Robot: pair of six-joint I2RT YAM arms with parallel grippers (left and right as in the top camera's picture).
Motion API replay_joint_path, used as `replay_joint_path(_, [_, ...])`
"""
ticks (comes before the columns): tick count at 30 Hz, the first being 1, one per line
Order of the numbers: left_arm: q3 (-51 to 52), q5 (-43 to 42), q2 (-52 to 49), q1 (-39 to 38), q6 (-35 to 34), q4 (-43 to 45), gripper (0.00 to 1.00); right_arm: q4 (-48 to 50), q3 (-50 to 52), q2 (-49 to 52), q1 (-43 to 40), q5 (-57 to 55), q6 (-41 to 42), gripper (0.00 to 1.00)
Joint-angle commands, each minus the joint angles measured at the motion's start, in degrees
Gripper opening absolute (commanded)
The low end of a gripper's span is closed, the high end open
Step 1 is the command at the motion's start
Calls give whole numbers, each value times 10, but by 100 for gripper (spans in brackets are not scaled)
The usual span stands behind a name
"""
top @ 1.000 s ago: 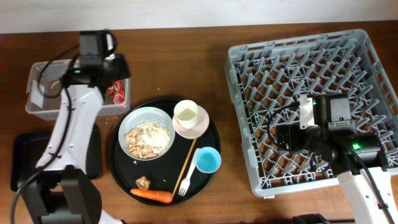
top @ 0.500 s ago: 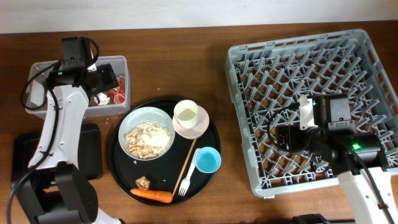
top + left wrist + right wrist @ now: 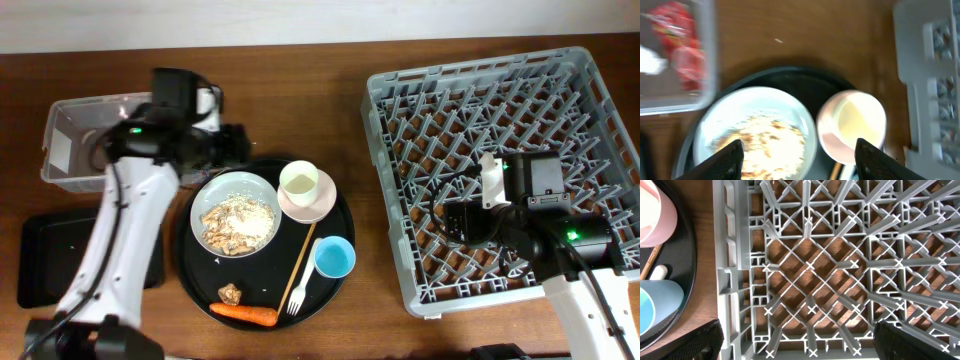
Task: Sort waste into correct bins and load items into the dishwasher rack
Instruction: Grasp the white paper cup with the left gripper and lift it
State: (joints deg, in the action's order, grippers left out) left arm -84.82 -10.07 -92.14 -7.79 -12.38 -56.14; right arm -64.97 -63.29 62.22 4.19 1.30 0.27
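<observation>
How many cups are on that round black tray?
2: the cream cup sits in the pink bowl near the top; the light-blue cup, lower right beside the fork.

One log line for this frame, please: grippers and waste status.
left gripper open, empty, near grey-green bowl | right gripper open, empty, over rack | red wrapper, tissue in clear tub

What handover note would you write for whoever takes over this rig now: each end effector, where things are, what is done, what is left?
Left end effector: open, empty, by the grey-green bowl.
Right end effector: open, empty, over the rack.
Done: red wrapper and tissue in the clear tub.
Left, all on the round tray: bin food scraps, carrot, brown lump; load that bowl, pink bowl, cream cup, blue cup, fork, chopsticks.
</observation>
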Motion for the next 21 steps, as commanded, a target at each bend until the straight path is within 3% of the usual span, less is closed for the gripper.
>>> replay_joint_path(1, [14, -15, -49, -46, 5, 0, 71, 0, -11, 0, 3, -7, 2, 99])
replay_joint_path(9, [14, -16, -158, -110, 5, 32, 66, 0, -11, 0, 3, -7, 2, 99])
replay_joint_path(10, [14, -16, -164, -112, 5, 36, 57, 0, -11, 0, 3, -7, 2, 99])
replay_joint_path(13, [14, -16, -176, -115, 5, 57, 13, 0, -11, 0, 3, -7, 2, 99])
replay_joint_path(17, [14, -15, -176, -115, 5, 63, 1, -1, -11, 0, 3, -7, 2, 99])
replay_joint_path(21, [9, -15, -169, -111, 5, 44, 0, -2, -11, 0, 3, -7, 2, 99])
